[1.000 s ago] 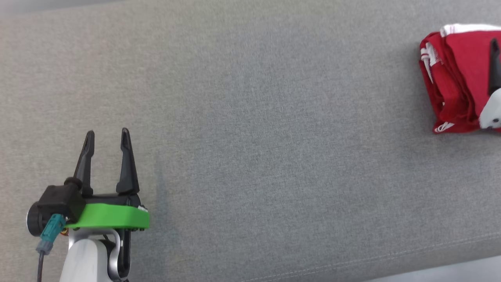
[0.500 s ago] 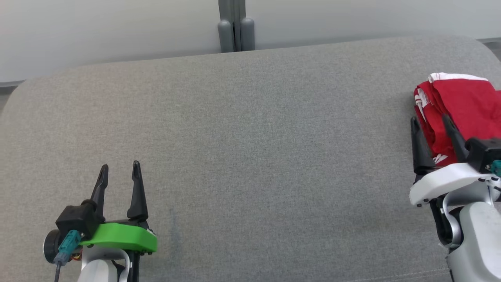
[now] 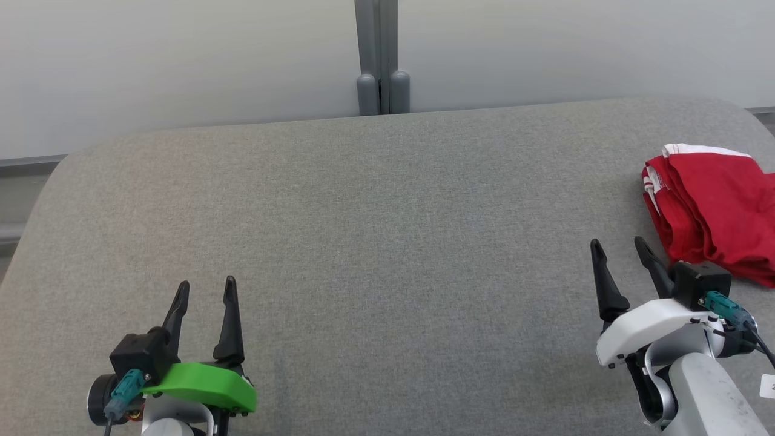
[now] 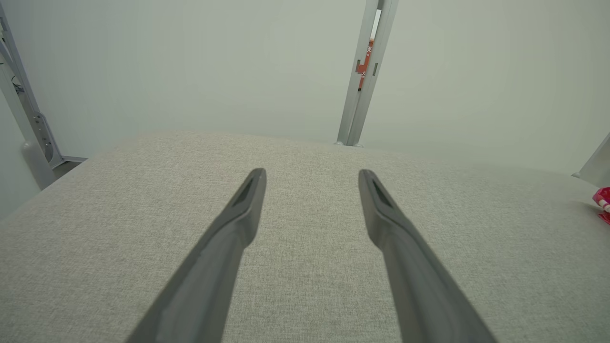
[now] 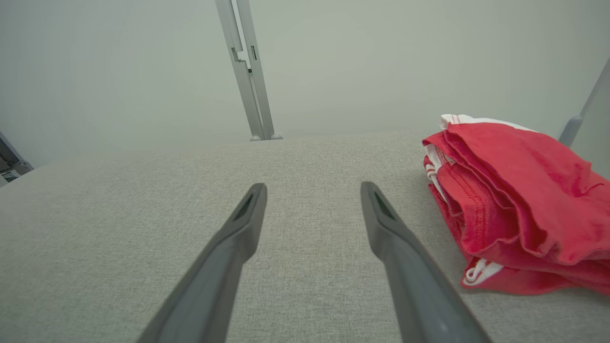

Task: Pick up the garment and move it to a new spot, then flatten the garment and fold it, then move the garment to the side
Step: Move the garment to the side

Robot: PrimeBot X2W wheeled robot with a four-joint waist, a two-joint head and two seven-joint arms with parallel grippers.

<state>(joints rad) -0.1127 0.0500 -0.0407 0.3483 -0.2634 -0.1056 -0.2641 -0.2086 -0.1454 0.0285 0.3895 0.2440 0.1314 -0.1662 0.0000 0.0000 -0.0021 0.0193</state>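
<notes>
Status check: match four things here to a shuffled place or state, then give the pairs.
1. folded red garment with white trim
2. left tool, green mount
3. right tool, white mount
4. grey metal post

A. behind the grey fabric surface
B. open, beside the garment
C. lying at far right
D. open, lower left

Pairs: 1-C, 2-D, 3-B, 4-A

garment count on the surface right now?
1. The folded red garment with white trim lies at the far right of the grey padded surface, near the right gripper. It runs off the head view's edge; anything further right is hidden.
</notes>
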